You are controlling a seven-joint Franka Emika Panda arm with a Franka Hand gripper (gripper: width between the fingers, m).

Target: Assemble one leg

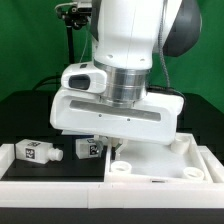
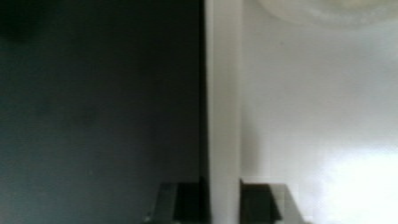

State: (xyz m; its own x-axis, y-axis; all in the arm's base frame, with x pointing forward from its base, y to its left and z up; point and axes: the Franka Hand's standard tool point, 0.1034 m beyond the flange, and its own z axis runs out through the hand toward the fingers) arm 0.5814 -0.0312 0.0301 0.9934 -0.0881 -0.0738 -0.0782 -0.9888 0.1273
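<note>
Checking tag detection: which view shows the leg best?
Exterior view: leg and a second leg lie on the black table, tags visible. Wrist view shows neither, only the tabletop rim and table.

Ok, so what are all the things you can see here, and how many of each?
leg: 2, white with black-and-white tags, lying on the table at the exterior view's left; one is further out, one is close to the fingers
tabletop: 1, white, at the exterior view's right, with round holes at its corners
white rail: 1, along the exterior view's left and front
table: 1, black, under everything
backdrop: 1, green, behind
black stand: 1, at the back, too small to tell more
arm: 1, white and grey, in the middle, reaching down
fingers: 2, dark, one on each side of the tabletop's edge wall
</note>
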